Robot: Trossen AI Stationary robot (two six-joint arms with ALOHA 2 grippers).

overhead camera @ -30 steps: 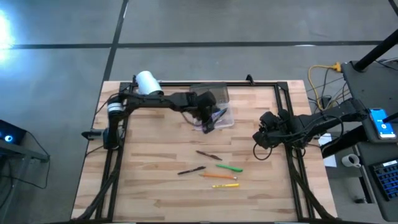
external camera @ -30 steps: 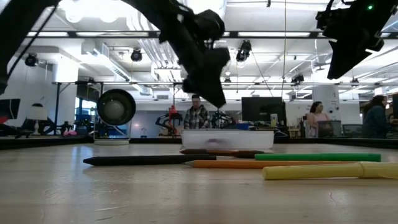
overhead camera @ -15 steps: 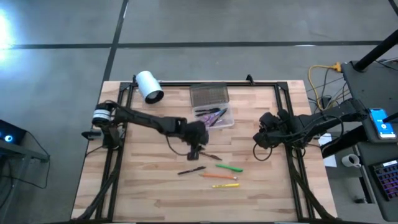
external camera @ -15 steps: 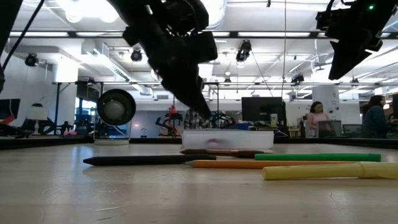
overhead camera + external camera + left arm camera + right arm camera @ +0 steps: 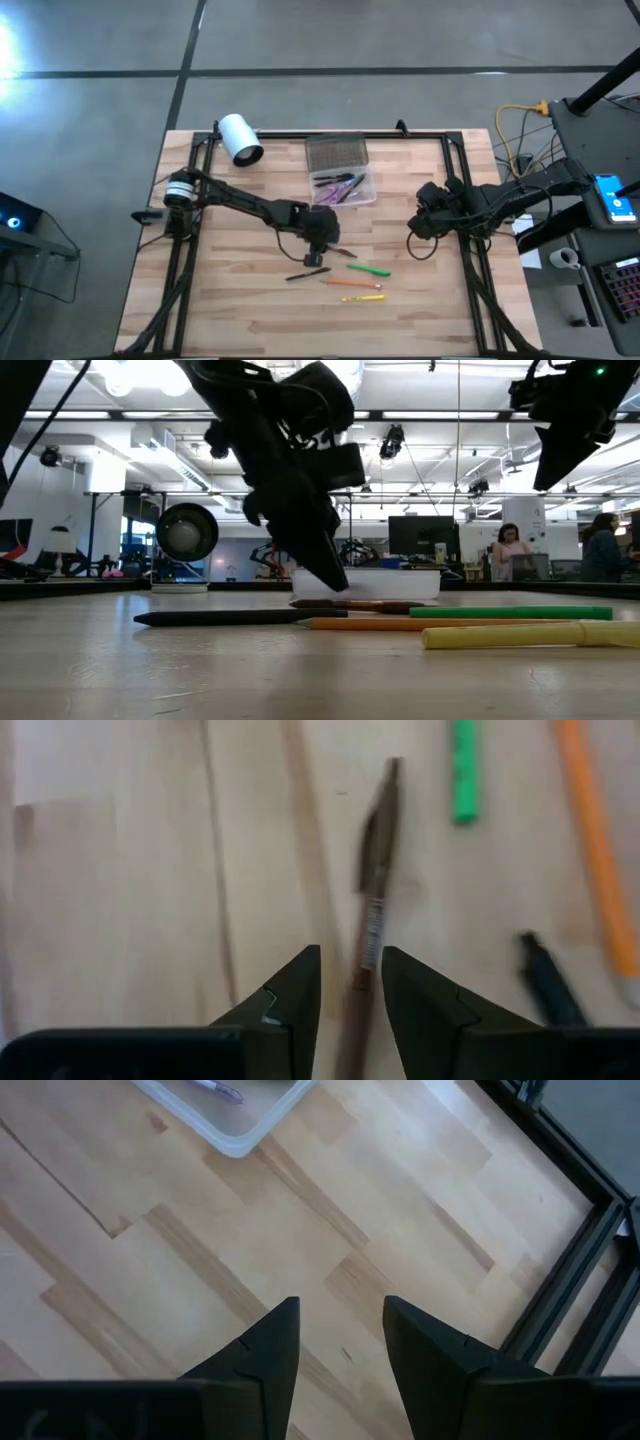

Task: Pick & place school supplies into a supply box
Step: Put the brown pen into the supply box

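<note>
My left gripper (image 5: pixel 324 238) (image 5: pixel 350 970) is open and hangs low over the table, slanting down, its fingers on either side of the near end of a dark brown pen (image 5: pixel 338 251) (image 5: pixel 378 850) without touching it. The pen lies flat on the wood. Beside it lie a black pen (image 5: pixel 308 272), a green pen (image 5: pixel 370 268), an orange pencil (image 5: pixel 350 283) and a yellow one (image 5: pixel 362 297). The clear supply box (image 5: pixel 345 188) stands open farther back with purple and dark items inside, its grey lid (image 5: pixel 336 153) folded back. My right gripper (image 5: pixel 418 218) (image 5: pixel 340 1330) waits open above bare wood.
A white cylinder with a dark open end lies at the far left corner. A black frame (image 5: pixel 455 150) runs along the table's edges. Cables and equipment stand beyond the right edge. Bare wood (image 5: pixel 240 280) lies left of the pens. People show in the room behind in the low view.
My left gripper has moved from over the supply box toward the near edge and down, ending low over the dark brown pen. The pens on the table have stayed where they were.
</note>
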